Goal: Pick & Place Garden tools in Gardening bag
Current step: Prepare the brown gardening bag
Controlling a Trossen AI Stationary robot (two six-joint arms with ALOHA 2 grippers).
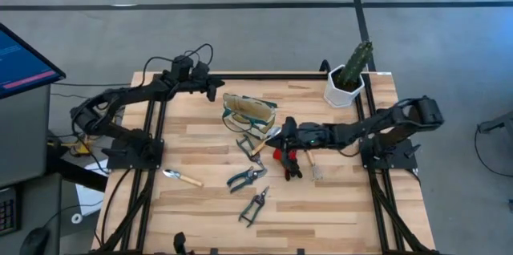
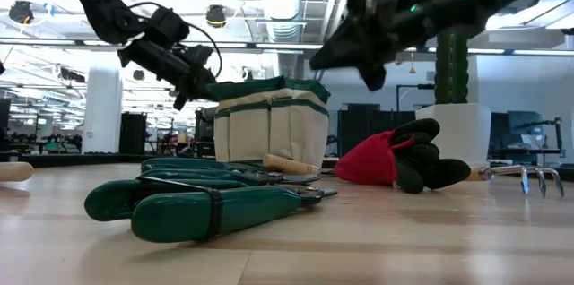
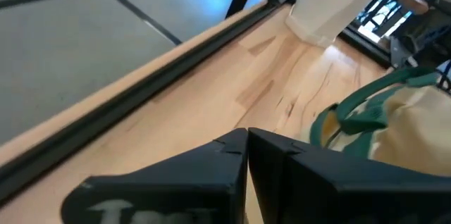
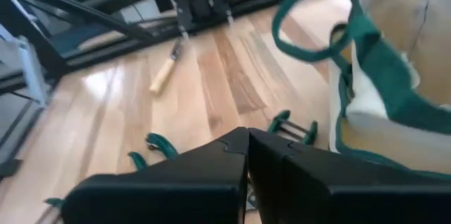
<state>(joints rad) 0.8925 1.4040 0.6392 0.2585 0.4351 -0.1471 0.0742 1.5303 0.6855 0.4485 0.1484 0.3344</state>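
The gardening bag (image 1: 248, 112) is seen lying on the wooden tabletop (image 1: 337, 207), toward its far side, and everything else is placed from it. In the high view the left hand (image 1: 213, 87) is held just beyond the bag's far-left corner, above the tabletop; in the left wrist view its two fingers (image 3: 232, 155) are pressed together with nothing between them, and the bag's cream fabric and green handle (image 3: 366, 108) are seen close ahead. The right hand (image 1: 282, 132) is held just to the right of the bag, raised off the tabletop as the low view shows; in the right wrist view its fingers (image 4: 239, 150) are likewise closed on nothing, with the bag's green-trimmed mouth (image 4: 380, 62) immediately beside them.

The tools are all seen outside the bag. Green-handled shears (image 1: 247, 147) lie just in front of it, touching or nearly touching its near edge. A red-and-black gardening glove (image 1: 286, 161) lies to the bag's front right, beneath the right hand. A second pair of pruning shears (image 1: 246, 177) lies farther forward, and a third pair (image 1: 254, 205) farther still. A wooden-handled trowel (image 1: 183, 178) lies well to the bag's front left. A white pot with a cactus (image 1: 347, 82) stands to the bag's right, at the tabletop's far corner.
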